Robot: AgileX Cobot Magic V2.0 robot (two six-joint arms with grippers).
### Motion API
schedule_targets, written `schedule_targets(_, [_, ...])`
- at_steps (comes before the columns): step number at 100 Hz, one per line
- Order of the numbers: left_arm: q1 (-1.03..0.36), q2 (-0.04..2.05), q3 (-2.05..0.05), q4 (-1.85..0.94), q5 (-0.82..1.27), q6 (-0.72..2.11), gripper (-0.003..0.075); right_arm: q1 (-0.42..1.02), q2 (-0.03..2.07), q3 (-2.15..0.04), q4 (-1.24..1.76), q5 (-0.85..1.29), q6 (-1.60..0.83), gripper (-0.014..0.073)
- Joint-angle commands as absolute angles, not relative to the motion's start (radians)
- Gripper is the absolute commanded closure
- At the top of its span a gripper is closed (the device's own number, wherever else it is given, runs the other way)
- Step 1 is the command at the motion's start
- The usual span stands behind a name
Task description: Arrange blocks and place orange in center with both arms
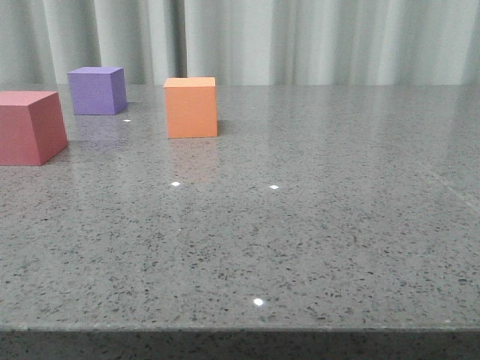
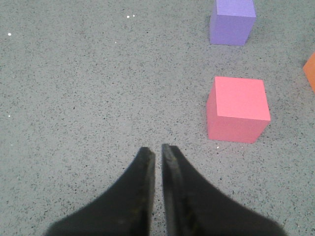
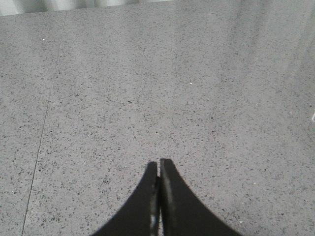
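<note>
My left gripper [image 2: 158, 150] is nearly closed on nothing, pink block [image 2: 238, 109] nearby; right gripper [image 3: 159, 164] closed too (empty); orange block [image 1: 191, 107] beside purple block [image 1: 97, 90].

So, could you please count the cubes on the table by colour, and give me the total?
Orange cube: 1
Pink-red cube: 1
Purple cube: 1
Total: 3 cubes
</note>
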State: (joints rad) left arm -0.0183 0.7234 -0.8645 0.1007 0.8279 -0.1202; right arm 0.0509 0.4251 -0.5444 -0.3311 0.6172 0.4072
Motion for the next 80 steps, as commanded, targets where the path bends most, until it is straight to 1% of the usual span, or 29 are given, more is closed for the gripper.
schedule_targets(1, [-0.018,0.728,-0.899,0.094,0.766,-0.131,0.0461,0.043,0.429,-0.571,-0.362,0.556,0.405,0.0662])
schedule_targets(3, [-0.018,0.728,-0.899,0.094,0.766,-0.131,0.0426,0.043,0.429,-0.571,-0.362,0.556,0.405,0.0662])
schedule_targets(6, [-0.018,0.728,-0.899,0.094,0.766,-0.131,0.0332,0.043,0.429,-0.571,-0.362,0.556,0.405,0.0662])
schedule_targets(7, [-0.018,0.728,-0.899,0.094,0.766,-0.131,0.0313,0.043,0.429,-0.571,-0.362,0.556,0.405,0.0662])
schedule_targets(8, [-0.018,0.728,-0.899,0.094,0.766,-0.131,0.0274,0.043,0.429,-0.571,-0.362,0.556,0.405,0.0662])
schedule_targets(10, [-0.018,0.728,-0.899,0.094,0.764,-0.131,0.0235,0.043,0.429,-0.571,-0.362,0.556,0.405,0.0662])
schedule_targets(11, [-0.018,0.728,-0.899,0.094,0.764,-0.131,0.0197,0.043,0.429,-0.571,-0.362,0.556,0.405,0.0662])
schedule_targets(15, [-0.018,0.728,-0.899,0.091,0.761,-0.131,0.0099,0.043,0.429,-0.571,-0.362,0.556,0.405,0.0662])
schedule_targets(20, [-0.018,0.729,-0.899,0.077,0.761,-0.131,0.0024,0.043,0.429,-0.571,-0.362,0.556,0.405,0.0662])
schedule_targets(22, [-0.018,0.729,-0.899,0.069,0.761,-0.131,0.0010,0.043,0.429,-0.571,-0.362,0.556,0.405,0.0662])
schedule_targets(26, [-0.018,0.729,-0.899,0.048,0.759,-0.131,0.0014,0.043,0.429,-0.571,-0.362,0.556,0.405,0.0662])
schedule_targets(41, [-0.018,0.752,-0.913,-0.050,0.741,-0.131,0.0072,0.043,0.429,-0.571,-0.362,0.556,0.405,0.0662])
schedule_targets(55, [-0.053,0.834,-0.982,-0.085,0.743,-0.131,0.0073,0.043,0.429,-0.571,-0.362,0.558,0.405,0.0662])
schedule_targets(62, [-0.104,0.886,-1.032,-0.100,0.736,-0.131,0.0073,0.043,0.429,-0.571,-0.362,0.558,0.405,0.0662])
schedule_targets(80, [-0.289,1.060,-1.171,-0.100,0.665,-0.131,0.0077,0.043,0.429,-0.571,-0.362,0.558,0.405,0.0662])
